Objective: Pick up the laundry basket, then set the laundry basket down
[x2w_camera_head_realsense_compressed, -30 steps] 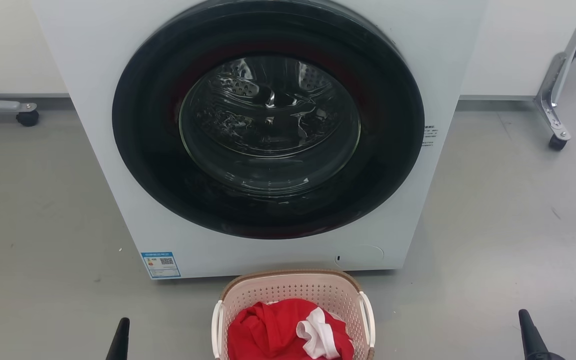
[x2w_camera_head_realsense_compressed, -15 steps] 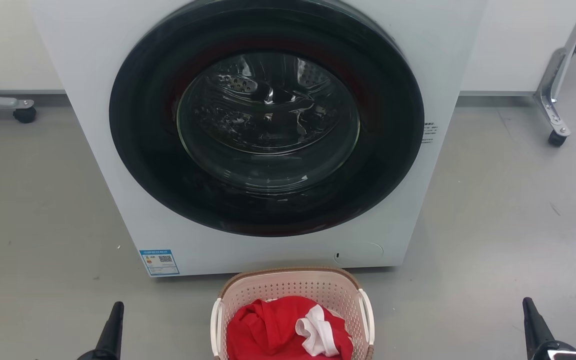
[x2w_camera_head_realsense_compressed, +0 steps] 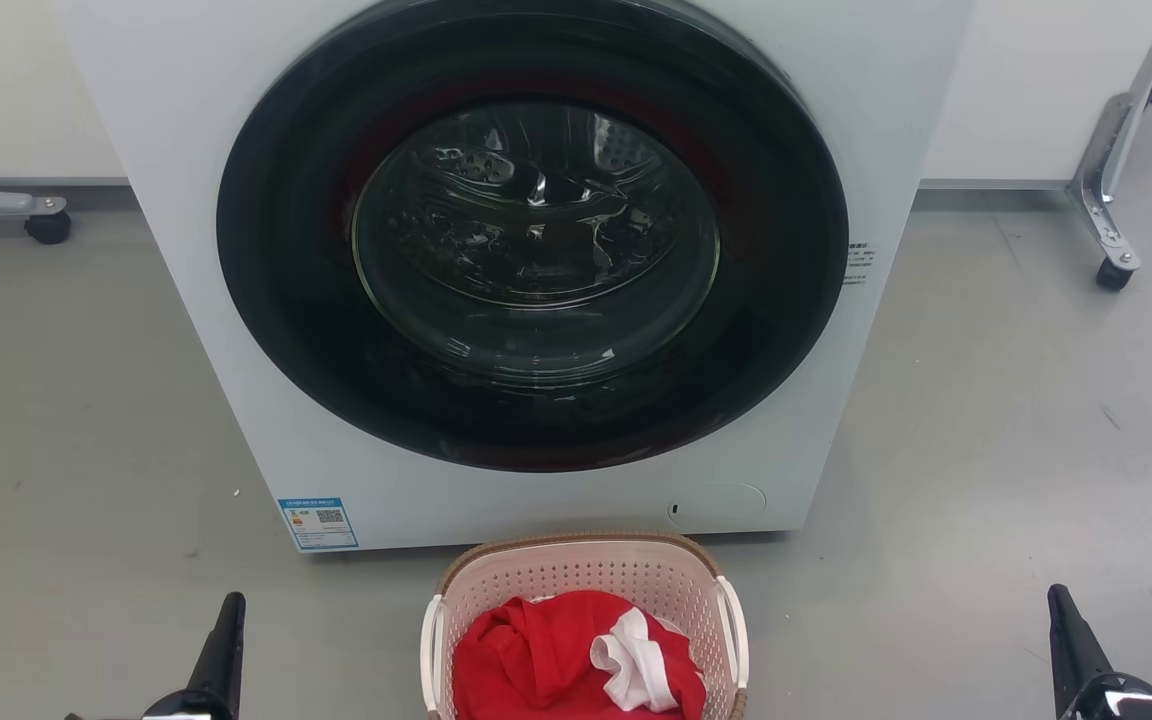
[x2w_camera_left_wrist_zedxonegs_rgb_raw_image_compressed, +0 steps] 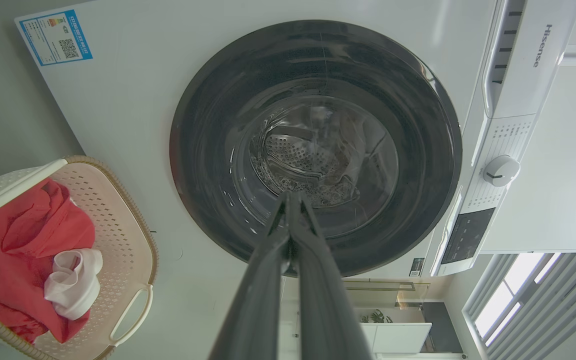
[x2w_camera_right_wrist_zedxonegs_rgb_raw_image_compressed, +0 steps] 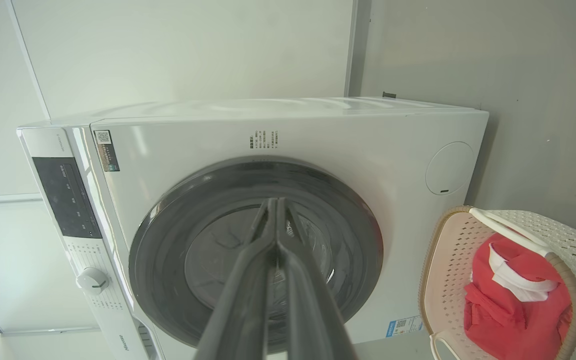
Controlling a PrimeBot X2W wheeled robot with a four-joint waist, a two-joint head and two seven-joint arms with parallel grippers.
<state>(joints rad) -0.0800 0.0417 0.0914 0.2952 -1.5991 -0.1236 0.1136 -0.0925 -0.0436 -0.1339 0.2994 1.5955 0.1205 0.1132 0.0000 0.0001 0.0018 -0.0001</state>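
Note:
The laundry basket (x2w_camera_head_realsense_compressed: 586,577) stands on the grey floor just in front of the washing machine, at the bottom centre of the head view. It is pale pinkish-cream with perforated walls, a brown rim and white side handles (x2w_camera_head_realsense_compressed: 731,620). Red cloth (x2w_camera_head_realsense_compressed: 536,660) with a white piece lies inside. My left gripper (x2w_camera_head_realsense_compressed: 231,605) is low at the left, well apart from the basket, and my right gripper (x2w_camera_head_realsense_compressed: 1058,600) is low at the far right. In the left wrist view the left gripper (x2w_camera_left_wrist_zedxonegs_rgb_raw_image_compressed: 290,196) has its fingers pressed together, with the basket (x2w_camera_left_wrist_zedxonegs_rgb_raw_image_compressed: 118,210) at the left. The right gripper (x2w_camera_right_wrist_zedxonegs_rgb_raw_image_compressed: 274,201) is likewise shut, with the basket (x2w_camera_right_wrist_zedxonegs_rgb_raw_image_compressed: 448,260) at the right.
The white washing machine (x2w_camera_head_realsense_compressed: 186,300) with its round dark door (x2w_camera_head_realsense_compressed: 536,230) shut rises right behind the basket. A metal leg on a caster (x2w_camera_head_realsense_compressed: 1114,272) stands at the far right and another caster (x2w_camera_head_realsense_compressed: 46,226) at the far left. Grey floor lies on both sides of the basket.
Both grippers have risen a little further into the head view from the bottom edge. The whole picture has shifted slightly, so the camera moved; the basket stays where it was.

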